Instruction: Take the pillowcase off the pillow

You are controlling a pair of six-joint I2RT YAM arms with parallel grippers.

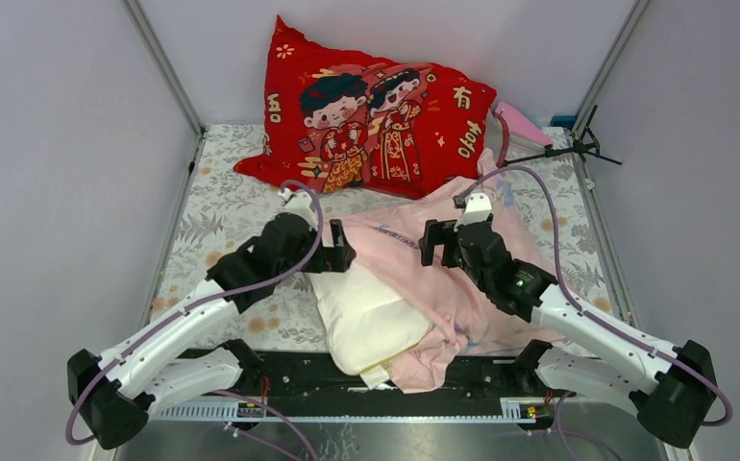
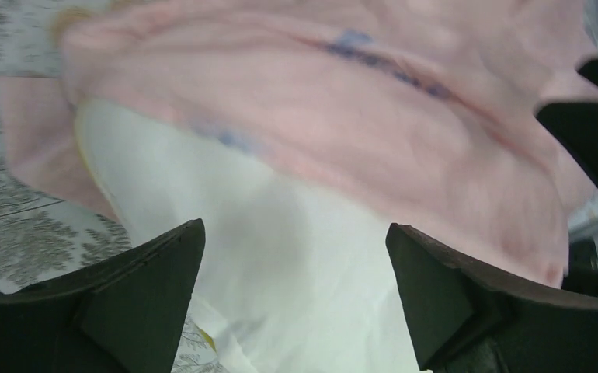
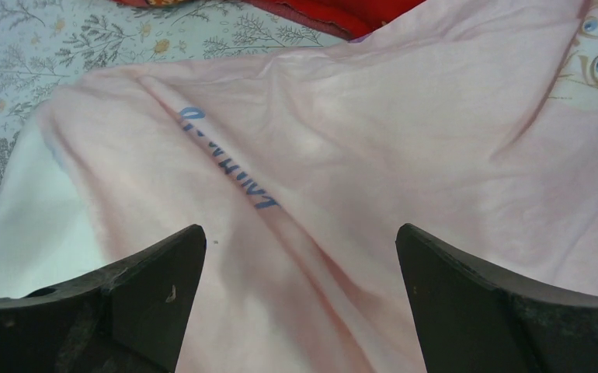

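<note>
The pillow (image 1: pixel 371 322) is found on the counter (image 1: pixel 214 216) between the arms, its near-left portion bared. The pillowcase (image 1: pixel 443 327) is drawn over the far end and bunched to the right. The left fingers (image 2: pixel 144 272) are held apart with nothing between them, poised over the exposed cream fabric at the case's hem, judged so that the pillow may be pinned. The right fingers (image 3: pixel 152 280) are likewise spread and empty above the pink cloth, presumably for a pull. Removal is assessed as partly done.
</note>
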